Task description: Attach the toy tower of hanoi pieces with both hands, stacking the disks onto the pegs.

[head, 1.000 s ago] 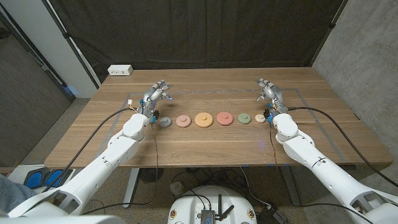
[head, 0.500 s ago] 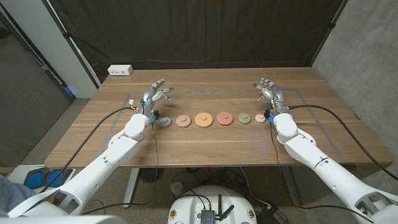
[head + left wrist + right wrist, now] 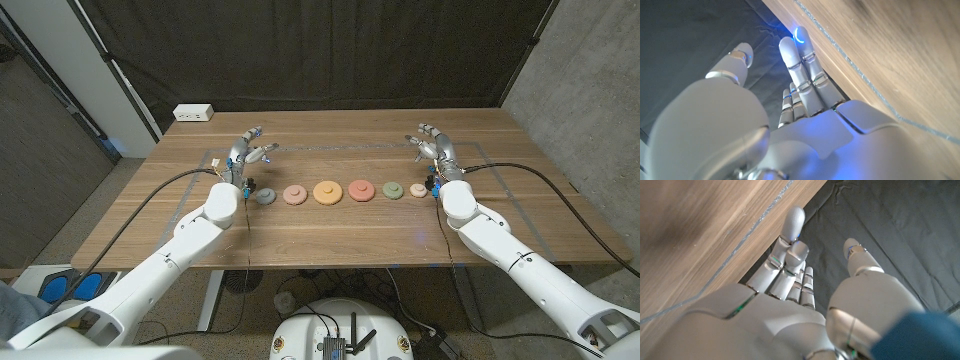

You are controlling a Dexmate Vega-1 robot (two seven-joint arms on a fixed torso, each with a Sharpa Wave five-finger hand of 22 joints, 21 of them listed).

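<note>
Your left hand [image 3: 247, 151] hung over the worktop [image 3: 330, 230] with fingers spread and nothing in it, turned slightly but barely shifted since the earlier frame. Your right hand [image 3: 434, 148] was likewise spread and empty, edged a touch outward. The row of disks [image 3: 327, 192] had not moved, lying between your two wrists, just nearer you than both hands.

Both arms are glossy white rounded shells with black cables trailing off them. The left hand [image 3: 249, 149] and right hand [image 3: 433, 146] are silver-grey metal with white fingertips, plus little blue lights near the wrists.
</note>
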